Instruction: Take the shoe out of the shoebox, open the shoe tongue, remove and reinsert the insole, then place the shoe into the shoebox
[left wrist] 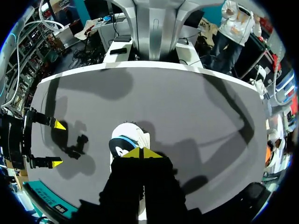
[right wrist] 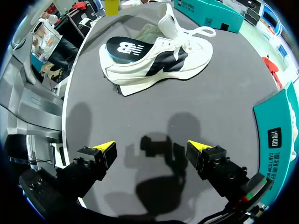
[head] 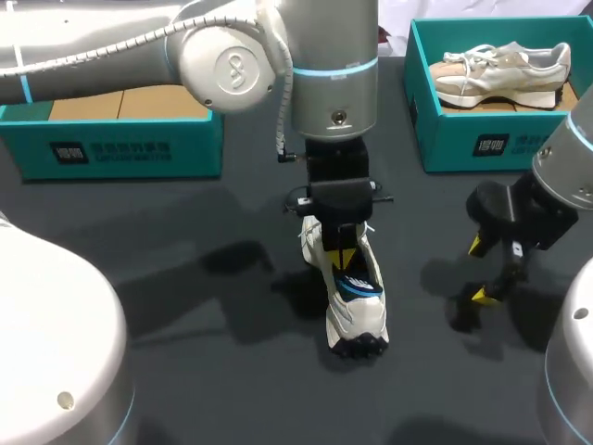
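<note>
A white shoe with dark side panels lies on the dark table, heel toward me. Its dark blue insole rides up over the heel collar. The tongue stands pulled upright with loose laces beside it. My left gripper hangs over the shoe's opening, yellow tips pressed together on the tongue, with the heel just ahead of them. My right gripper stands open and holds nothing, to the right of the shoe and apart from it. It also shows in the left wrist view.
A teal shoebox at the back right holds a second, beige shoe. Another teal box with a cardboard bottom sits at the back left. Bare table lies between the shoe and both boxes.
</note>
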